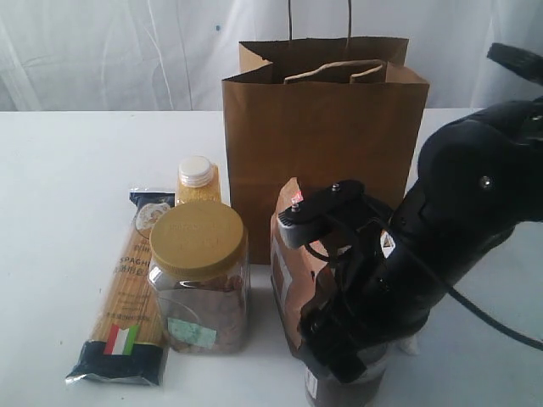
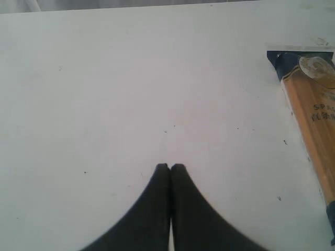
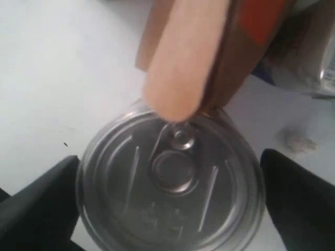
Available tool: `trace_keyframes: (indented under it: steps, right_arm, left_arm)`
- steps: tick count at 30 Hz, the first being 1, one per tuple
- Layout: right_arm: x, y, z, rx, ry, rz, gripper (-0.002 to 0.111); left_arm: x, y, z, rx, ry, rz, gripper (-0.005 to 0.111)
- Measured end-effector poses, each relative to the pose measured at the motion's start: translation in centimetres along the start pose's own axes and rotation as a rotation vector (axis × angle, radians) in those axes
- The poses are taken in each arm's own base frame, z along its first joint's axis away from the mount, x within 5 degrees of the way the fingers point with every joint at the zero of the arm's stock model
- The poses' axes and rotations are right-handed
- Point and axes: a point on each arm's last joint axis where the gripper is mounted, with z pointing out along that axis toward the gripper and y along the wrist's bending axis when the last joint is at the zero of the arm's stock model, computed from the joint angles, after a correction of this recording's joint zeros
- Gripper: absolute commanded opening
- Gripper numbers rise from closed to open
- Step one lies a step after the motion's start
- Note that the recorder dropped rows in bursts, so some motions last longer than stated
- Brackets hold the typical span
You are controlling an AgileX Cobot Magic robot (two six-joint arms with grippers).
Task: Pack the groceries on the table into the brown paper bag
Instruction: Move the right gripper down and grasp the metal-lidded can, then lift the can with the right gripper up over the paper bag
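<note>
right tool spread wide, straddling the silver-topped can | can stands on the surface just in front of the brown pouch | we reckon it's stiff, heavyish, slick metal, so pinch the sides below the rim | left tool pressed together, idle

Brown paper bag; gold-lidded jar; silver can; white table.

Locate the brown paper bag standing upright, mouth open, at the rear of the white worktop. In front of it, left to right in the exterior view, you see:

- the long spaghetti packet, lying flat
- the gold-lidded clear jar, upright, with the white-capped yellow-grain bottle behind it
- the brown pouch, standing
- the silver-topped can, upright, just beside the pouch
</note>
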Motion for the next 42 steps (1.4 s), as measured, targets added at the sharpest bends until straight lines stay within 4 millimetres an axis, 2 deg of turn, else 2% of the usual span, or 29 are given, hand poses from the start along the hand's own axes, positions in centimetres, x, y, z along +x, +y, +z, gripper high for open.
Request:
trace_keyframes:
  steps: [3, 5, 8, 12, 15, 19, 26, 30, 37, 42]
  right_arm:
    - [0.0, 0.0, 0.4, 0.000, 0.022, 0.018, 0.062]
    - [0.2, 0.0, 0.4, 0.000, 0.050, 0.021, 0.047]
    - [0.3, 0.0, 0.3, 0.001, 0.061, 0.019, 0.034]
    - [0.7, 0.0, -0.4, 0.000, 0.074, 0.025, 0.030]
    - [0.6, 0.2, -1.8, -0.001, 0.042, 0.029, 0.030]
    - [0.7, 0.6, -4.9, -0.007, -0.027, 0.015, 0.030]
    - [2.6, 1.2, -10.8, -0.018, -0.085, -0.012, 0.030]
    - [3.5, 1.7, -15.1, -0.021, -0.246, -0.032, 0.030]
    - [6.8, 2.6, -23.9, -0.028, -0.578, -0.068, 0.030]
    - [8.0, 2.4, -27.8, 0.021, -0.712, -0.050, 0.030]
  left_arm:
    - [0.0, 0.0, 0.0, 0.000, 0.000, 0.000, 0.000]
    - [0.0, 0.0, 0.0, 0.000, 0.000, 0.000, 0.000]
    - [0.0, 0.0, 0.0, 0.000, 0.000, 0.000, 0.000]
    - [0.0, 0.0, 0.0, 0.000, 0.000, 0.000, 0.000]
    - [0.0, 0.0, 0.0, 0.000, 0.000, 0.000, 0.000]
    - [0.0, 0.0, 0.0, 0.000, 0.000, 0.000, 0.000]
    - [0.0, 0.0, 0.0, 0.000, 0.000, 0.000, 0.000]
    - [0.0, 0.0, 0.0, 0.000, 0.000, 0.000, 0.000]
    - [0.0, 0.0, 0.0, 0.000, 0.000, 0.000, 0.000]
    - [0.0, 0.0, 0.0, 0.000, 0.000, 0.000, 0.000]
